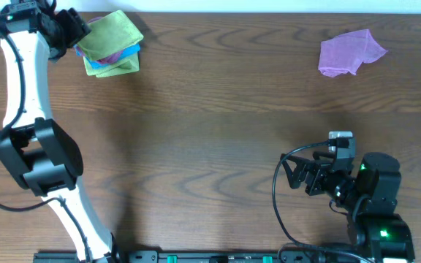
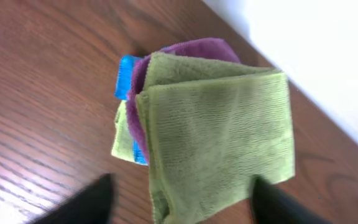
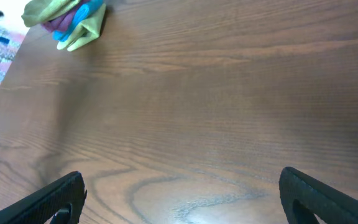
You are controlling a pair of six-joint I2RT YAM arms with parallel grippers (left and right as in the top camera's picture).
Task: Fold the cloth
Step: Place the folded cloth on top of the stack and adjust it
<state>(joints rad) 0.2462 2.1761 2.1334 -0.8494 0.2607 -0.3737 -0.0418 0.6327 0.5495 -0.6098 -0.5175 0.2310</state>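
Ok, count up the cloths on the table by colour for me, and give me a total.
Green: 2, the top green cloth and the bottom green cloth of the pile
Purple: 2, the purple cloth in the pile and the purple cloth lying apart
Blue: 1, the blue cloth in the pile
Total: 5

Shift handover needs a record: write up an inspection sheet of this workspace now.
Surface: brown wood-grain table.
Job's things: green cloth lies folded on top of other cloths at the table's far left corner.
Clutter: purple cloth and blue cloth beneath it; lilac cloth crumpled at the far right.
Grippers: left gripper open over the green cloth's near edge; right gripper open above bare table.
Cables: black cable loops near the right gripper.
Surroundings: white wall behind the table.
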